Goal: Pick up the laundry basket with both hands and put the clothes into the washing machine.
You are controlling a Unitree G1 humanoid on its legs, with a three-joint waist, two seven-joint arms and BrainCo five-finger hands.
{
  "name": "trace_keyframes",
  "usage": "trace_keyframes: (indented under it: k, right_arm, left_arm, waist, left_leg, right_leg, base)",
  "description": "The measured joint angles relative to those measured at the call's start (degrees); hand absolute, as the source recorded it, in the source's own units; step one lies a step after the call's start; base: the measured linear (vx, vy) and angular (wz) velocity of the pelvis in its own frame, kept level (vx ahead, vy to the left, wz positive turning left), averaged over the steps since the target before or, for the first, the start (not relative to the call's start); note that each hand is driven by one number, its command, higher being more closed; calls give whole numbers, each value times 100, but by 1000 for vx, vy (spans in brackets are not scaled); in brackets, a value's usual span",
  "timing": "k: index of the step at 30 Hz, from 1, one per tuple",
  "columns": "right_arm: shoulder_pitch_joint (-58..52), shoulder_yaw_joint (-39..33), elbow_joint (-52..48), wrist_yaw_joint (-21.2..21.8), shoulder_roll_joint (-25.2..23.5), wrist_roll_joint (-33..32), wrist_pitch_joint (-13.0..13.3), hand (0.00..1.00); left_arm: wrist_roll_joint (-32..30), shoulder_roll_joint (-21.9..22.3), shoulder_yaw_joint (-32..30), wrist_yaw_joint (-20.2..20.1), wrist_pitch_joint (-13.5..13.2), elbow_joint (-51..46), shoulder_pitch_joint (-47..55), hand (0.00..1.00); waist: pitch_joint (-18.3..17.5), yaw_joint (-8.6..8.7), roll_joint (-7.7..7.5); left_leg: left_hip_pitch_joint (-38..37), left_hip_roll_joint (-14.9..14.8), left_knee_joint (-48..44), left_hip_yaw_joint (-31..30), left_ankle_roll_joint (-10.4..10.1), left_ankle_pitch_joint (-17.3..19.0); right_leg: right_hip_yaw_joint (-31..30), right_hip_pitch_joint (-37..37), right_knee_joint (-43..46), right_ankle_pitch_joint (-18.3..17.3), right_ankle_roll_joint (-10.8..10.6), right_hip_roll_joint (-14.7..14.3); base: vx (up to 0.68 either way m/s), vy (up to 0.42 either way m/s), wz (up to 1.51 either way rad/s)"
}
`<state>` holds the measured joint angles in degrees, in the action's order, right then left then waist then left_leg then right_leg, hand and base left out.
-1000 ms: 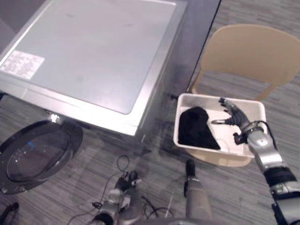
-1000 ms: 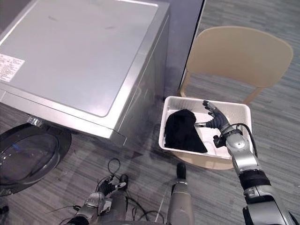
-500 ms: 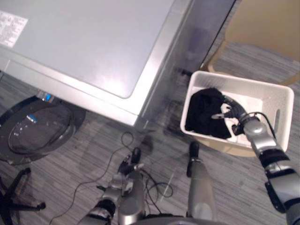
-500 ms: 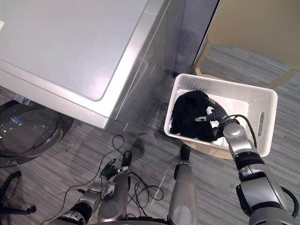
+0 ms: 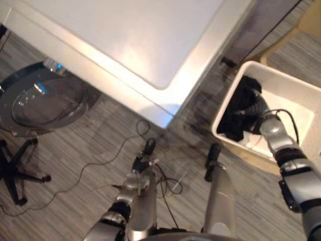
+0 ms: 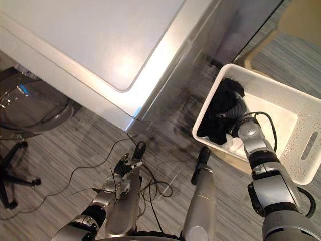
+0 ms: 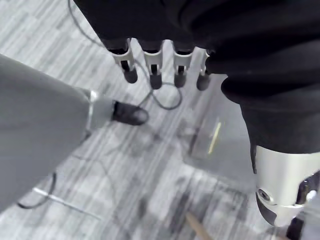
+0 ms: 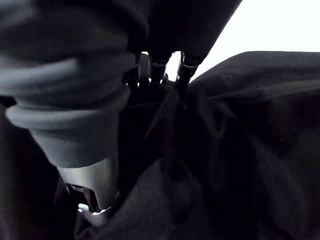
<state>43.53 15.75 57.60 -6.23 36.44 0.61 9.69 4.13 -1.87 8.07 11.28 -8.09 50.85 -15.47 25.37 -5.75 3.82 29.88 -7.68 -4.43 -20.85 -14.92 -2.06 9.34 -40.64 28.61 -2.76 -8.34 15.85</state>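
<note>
- Black garment (image 5: pixel 239 113) lies bunched in the white laundry basket (image 6: pixel 288 95). It is against the wall nearest the washing machine (image 5: pixel 125 35), and its long axis runs along that wall from the far corner toward the near one.
- The right hand (image 6: pixel 239 107) is sunk into the middle of the cloth from the basket's open side. The right wrist view shows dark folds all round it, and I cannot tell whether it has a grip.
- The left hand (image 6: pixel 122 178) hangs low over the floor, well apart from the basket. Its fingers (image 7: pixel 152 67) are straight and loose, holding nothing.
- The right arm is therefore much the nearer to both cloth and basket. A two-handed lift would need the left hand to cross to the basket's machine-side rim.
- The machine's round glass door (image 5: pixel 45 98) stands open on the robot's left. Judging by that, the load has to travel leftward, past the machine's front corner.
</note>
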Motion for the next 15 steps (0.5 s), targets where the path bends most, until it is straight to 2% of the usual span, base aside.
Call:
trace_keyframes:
  k: [1,3,6,9,13,15]
  right_arm:
    - [-11,0,-5,-60,-9,0,12,100]
    - [-22,0,-20,-321,-3,96,28,100]
    - [-96,-4,-63,-410,-28,237,28,100]
    - [-305,-253,-71,-412,-191,288,29,100]
    - [-697,-456,-73,-343,-558,348,25,100]
    - [-1072,-658,-60,-175,-844,347,-49,100]
  left_arm:
    - [5,33,-40,4,2,-31,0,0]
    - [30,137,-276,26,1,-136,-4,0]
    - [37,175,-588,129,1,-192,-1,0]
    - [47,197,-791,163,2,-196,10,0]
    - [101,204,-864,166,9,-198,82,0]
    - [150,199,-800,158,9,-213,110,0]
  waist:
    - [-1,-4,-2]
    - [-15,-128,-30]
    - [-39,-184,-76]
    - [-84,-290,-138]
    - [-106,-302,-166]
    - [-107,-298,-168]
  left_leg:
    - [33,0,-11,-15,-4,-13]
    - [122,3,-73,-65,-6,-16]
    - [187,3,-175,-129,-4,-17]
    - [187,4,-194,-133,-5,-16]
    - [16,25,-188,-135,-5,-18]
    - [-279,61,-136,-123,-3,-18]
  right_leg:
    - [25,-19,48,-26,18,19]
    - [88,-89,162,-90,46,43]
    - [161,-112,291,-182,69,69]
    - [161,-134,340,-209,108,75]
    - [165,55,336,-215,105,96]
    - [158,342,312,-244,80,140]
  base:
    - [5,-41,34]
    - [24,-58,17]
    - [27,-61,13]
    - [28,-52,3]
    - [45,-25,3]
    - [64,-9,6]
